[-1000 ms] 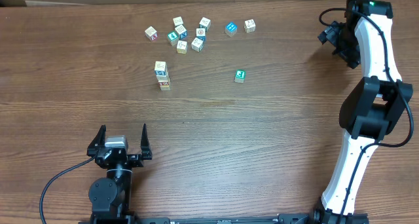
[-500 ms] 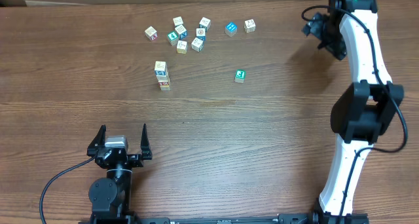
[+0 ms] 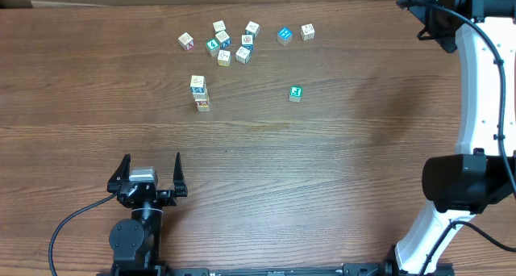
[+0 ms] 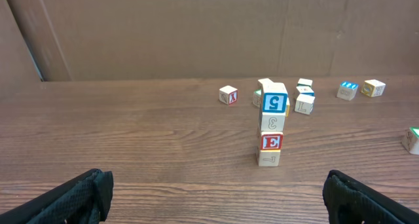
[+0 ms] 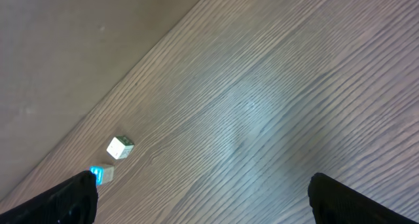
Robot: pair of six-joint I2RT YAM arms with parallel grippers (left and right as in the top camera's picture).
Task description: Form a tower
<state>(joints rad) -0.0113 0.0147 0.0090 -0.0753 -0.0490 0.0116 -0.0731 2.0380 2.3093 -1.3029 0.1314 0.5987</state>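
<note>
Tower first, from the overhead view: it stands on the wooden table, left of centre and just in front of a scatter of loose alphabet cubes. A lone green-faced cube sits to its right, well apart from it. The left gripper rests at the near edge with its jaws spread wide and nothing between them. The right arm reaches up over the far right corner, well apart from every cube.

The left wrist view looks straight at the column, four cubes high: a blue "5" on top, a pale "3", a red "E" and a pale bottom cube. The upper cubes look slightly offset from the lower ones, though at this range that is hard to be sure of. Both dark fingers frame the shot with only bare table between them.

In the right wrist view the right gripper is released too, fingers wide at the lower corners, gripping nothing. Beneath it lie mostly bare wood, a pale cube and a blue-topped cube at lower left.

Judged from this, the work sits between placements, with neither arm carrying a cube. The next move calls for one arm to pick up a loose cube, the green one being the easiest to reach cleanly. It must then be lowered squarely onto the "5" without nudging the narrow column.
</note>
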